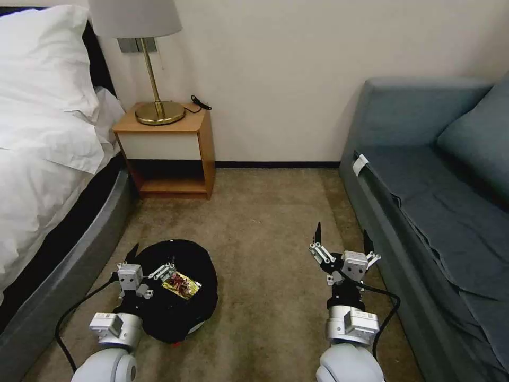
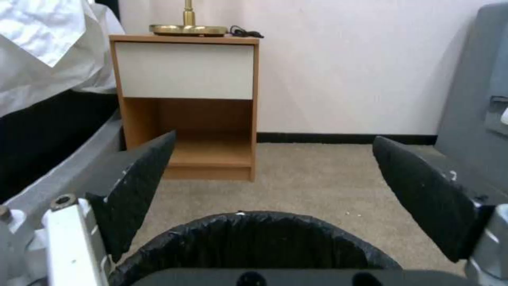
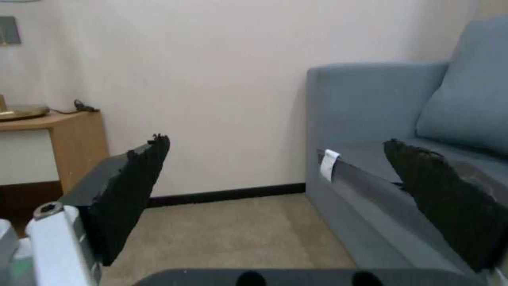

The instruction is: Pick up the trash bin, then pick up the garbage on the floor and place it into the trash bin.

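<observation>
The trash bin [image 1: 177,297] stands on the floor [image 1: 265,223] beside the bed [image 1: 37,175], its black liner crinkled around the rim, with a brown-yellow snack wrapper [image 1: 181,285] lying inside. The left pincer [image 1: 151,260] hovers over the bin's rim, fingers spread wide and holding nothing. Well apart, the right pincer [image 1: 342,239] hangs above bare carpet near the sofa [image 1: 424,212], also wide open and empty. A nightstand [image 1: 169,148] with a lamp [image 1: 148,63] stands against the wall.
</observation>
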You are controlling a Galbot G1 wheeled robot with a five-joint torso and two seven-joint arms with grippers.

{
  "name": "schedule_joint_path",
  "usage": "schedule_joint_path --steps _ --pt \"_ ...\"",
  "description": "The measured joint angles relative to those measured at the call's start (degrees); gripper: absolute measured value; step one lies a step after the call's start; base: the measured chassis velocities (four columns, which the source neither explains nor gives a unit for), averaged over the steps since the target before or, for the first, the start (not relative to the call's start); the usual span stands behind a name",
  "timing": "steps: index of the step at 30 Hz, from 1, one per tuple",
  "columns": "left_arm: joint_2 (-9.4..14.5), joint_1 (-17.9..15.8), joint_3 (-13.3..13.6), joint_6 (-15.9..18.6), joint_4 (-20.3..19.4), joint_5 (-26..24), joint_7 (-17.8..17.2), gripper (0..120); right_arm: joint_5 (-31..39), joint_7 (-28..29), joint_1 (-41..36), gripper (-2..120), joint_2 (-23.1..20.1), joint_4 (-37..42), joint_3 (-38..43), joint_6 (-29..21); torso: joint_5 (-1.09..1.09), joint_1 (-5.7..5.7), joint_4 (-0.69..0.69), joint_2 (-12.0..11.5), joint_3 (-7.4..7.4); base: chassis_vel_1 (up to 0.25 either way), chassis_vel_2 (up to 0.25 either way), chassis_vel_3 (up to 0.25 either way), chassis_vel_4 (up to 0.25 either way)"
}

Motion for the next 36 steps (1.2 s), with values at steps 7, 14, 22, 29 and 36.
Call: schedule_joint_path --steps 7,14,22,29,36 --pt "0.0 0.0 0.0 0.0 0.0 0.0 0.0 100 0.0 0.0 0.0 100 0.0 0.0 0.0 0.0 0.0 0.0 0.0 0.0 0.0 0.0 0.0 0.0 0.0" --pt "0.0 0.0 0.0 0.0 0.0 0.0 0.0 100 0.1 0.0 0.0 100 0.0 0.0 0.0 0.0 0.0 0.0 0.0 0.0 0.0 0.0 0.0 0.0 0.0" --pt "0.0 0.0 0.0 0.0 0.0 0.0 0.0 100 0.1 0.0 0.0 100 0.0 0.0 0.0 0.0 0.0 0.0 0.0 0.0 0.0 0.0 0.0 0.0 0.0" --pt "0.0 0.0 0.0 0.1 0.0 0.0 0.0 100 0.1 0.0 0.0 100 0.0 0.0 0.0 0.0 0.0 0.0 0.0 0.0 0.0 0.0 0.0 0.0 0.0" --pt "0.0 0.0 0.0 0.1 0.0 0.0 0.0 100 0.1 0.0 0.0 100 0.0 0.0 0.0 0.0 0.0 0.0 0.0 0.0 0.0 0.0 0.0 0.0 0.0"
